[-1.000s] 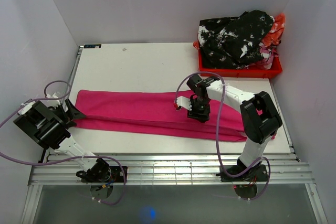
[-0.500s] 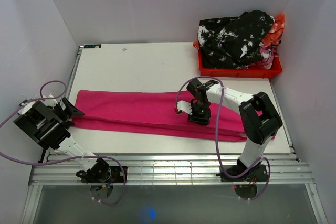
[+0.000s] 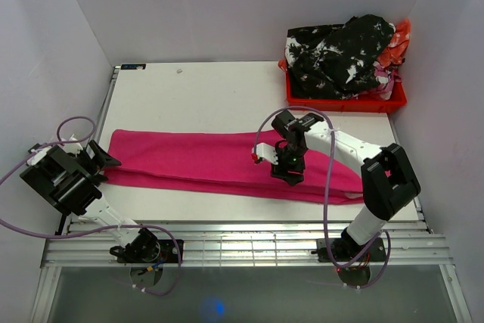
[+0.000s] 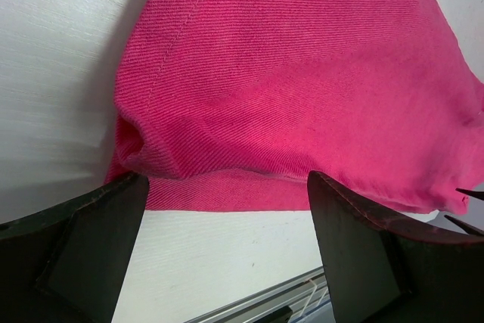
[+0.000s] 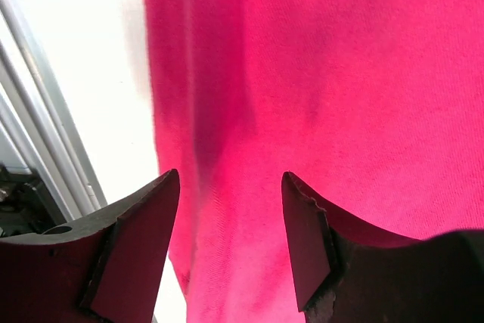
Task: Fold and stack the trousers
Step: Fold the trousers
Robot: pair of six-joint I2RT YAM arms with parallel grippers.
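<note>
On the white bench (image 3: 189, 88) the pink trousers (image 3: 204, 160) lie flat. The left jaws gape at their end; the right jaws gape over their middle.

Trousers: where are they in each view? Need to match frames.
Top external: trousers lie as a long band across the middle of the table, left end at the left gripper.
Left wrist: trousers fill the upper frame, hemmed end nearest.
Right wrist: trousers fill all but the left strip.
Shared landmark: metal rail at the table's near edge, bottom in left wrist, left in right wrist.
</note>
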